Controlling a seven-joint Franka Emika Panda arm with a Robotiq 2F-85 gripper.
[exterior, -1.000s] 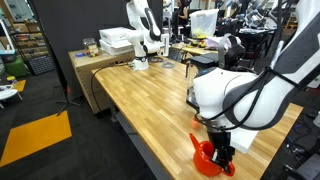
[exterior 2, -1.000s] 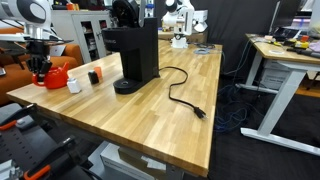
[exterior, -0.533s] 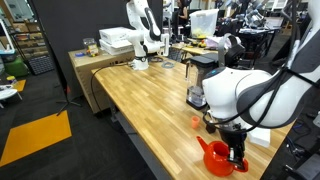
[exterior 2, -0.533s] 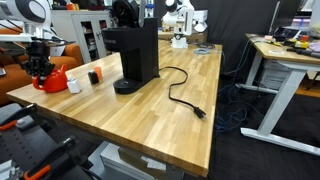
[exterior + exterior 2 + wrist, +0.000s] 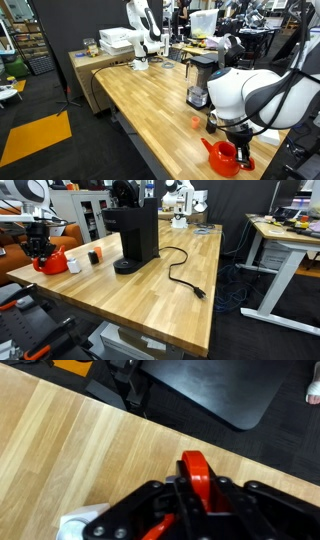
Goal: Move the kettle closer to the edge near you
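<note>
The small orange-red kettle point(image 5: 226, 157) sits low at the near corner of the light-wood tabletop, close to its edge point(image 5: 150, 150). It also shows in an exterior view point(image 5: 50, 260) at the far left of the table. My gripper point(image 5: 240, 153) is shut on the kettle's loop handle from above; in an exterior view point(image 5: 42, 248) it stands over the kettle. In the wrist view the red handle point(image 5: 194, 475) runs between the black jaws point(image 5: 190, 500), with the table edge point(image 5: 200, 442) just beyond it.
A black coffee machine point(image 5: 133, 232) stands mid-table, its black cord point(image 5: 180, 272) trailing across the wood. Small white point(image 5: 74, 266) and black point(image 5: 94, 256) caps sit between it and the kettle. A small orange piece point(image 5: 196, 122) lies on the wood.
The gripper has nudged the kettle slightly across the table. The coffee machine and caps have not moved.
</note>
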